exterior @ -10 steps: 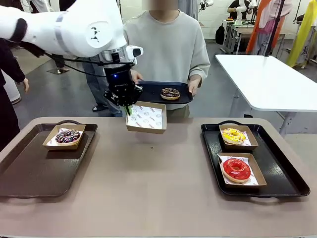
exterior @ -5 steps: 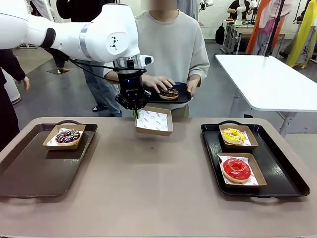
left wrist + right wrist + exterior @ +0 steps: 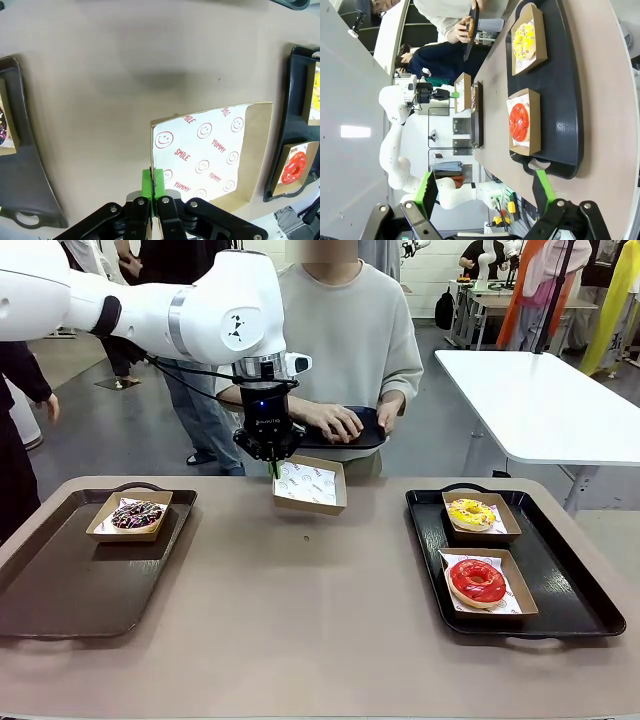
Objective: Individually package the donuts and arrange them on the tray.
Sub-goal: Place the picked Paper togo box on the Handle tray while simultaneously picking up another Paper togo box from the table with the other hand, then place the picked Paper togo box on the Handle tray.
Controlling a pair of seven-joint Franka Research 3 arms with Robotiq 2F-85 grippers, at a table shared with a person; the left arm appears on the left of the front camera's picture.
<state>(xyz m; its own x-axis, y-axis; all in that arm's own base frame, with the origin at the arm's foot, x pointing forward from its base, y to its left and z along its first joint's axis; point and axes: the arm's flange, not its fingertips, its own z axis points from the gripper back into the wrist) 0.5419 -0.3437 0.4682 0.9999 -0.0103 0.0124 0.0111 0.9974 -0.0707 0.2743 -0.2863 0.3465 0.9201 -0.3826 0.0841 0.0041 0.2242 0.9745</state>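
Left pincer [image 3: 272, 464] clamped on rim of empty paper-lined box [image 3: 311, 485], held above bench [image 3: 300, 600] near person's small tray [image 3: 365, 435], likely presented for loading. Chocolate donut [image 3: 468, 27] under person's hand [image 3: 335, 422]. Right pincer [image 3: 485, 192] apart, idle. Three donuts boxed: purple-sprinkled [image 3: 136, 514] on left tray [image 3: 70, 590], yellow [image 3: 471, 512] and red [image 3: 477, 581] on right tray [image 3: 570, 585].

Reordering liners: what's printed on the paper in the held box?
Red smileys, "SMILE" and "YUMMY" on the white paper liner; clearest in the left wrist view.

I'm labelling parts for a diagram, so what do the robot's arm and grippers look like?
The left arm is glossy white with rounded joints, a black band and a black cable. Its left gripper is black with a small blue light and green pads. The right gripper is black too, with green pads.
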